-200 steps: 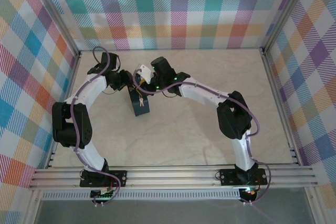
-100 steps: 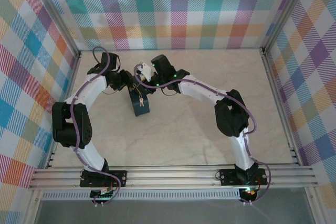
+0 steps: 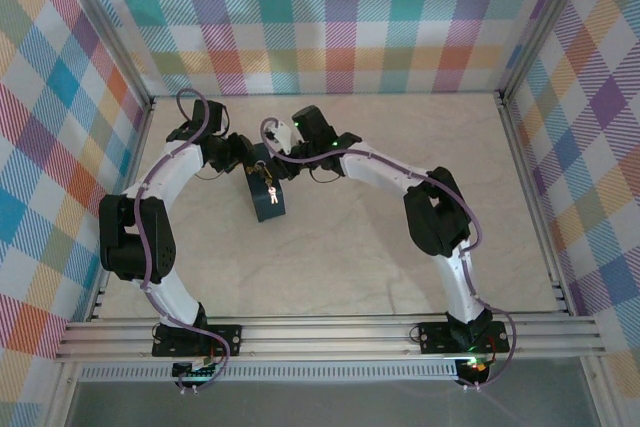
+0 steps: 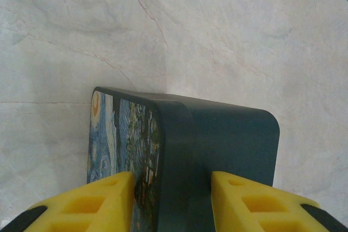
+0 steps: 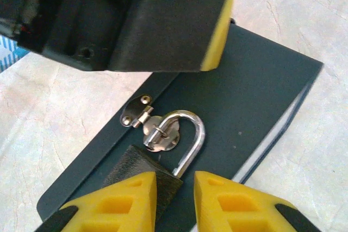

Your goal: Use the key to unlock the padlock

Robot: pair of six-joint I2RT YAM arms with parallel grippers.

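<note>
Box (image 4: 217, 139) standing on edge on the table (image 4: 228, 31). The left gripper (image 4: 173, 184) clamps the box's far end, one yellow finger on its picture side and one on its plain side. The padlock (image 5: 136, 167) lies on the box's dark face, with its shackle (image 5: 191, 137) through the box's small metal clasp (image 5: 136, 111). The right gripper (image 5: 175, 188) straddles the padlock's body with its fingers narrowly apart. Whether they pinch it cannot be told.

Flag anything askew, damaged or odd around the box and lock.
Nothing damaged or spilled. Oddly, the dark blue box with the swirl picture stands on edge rather than flat, clamped by the left end effector. The small black padlock hangs from its hasp between the fingers of the right end effector.
</note>
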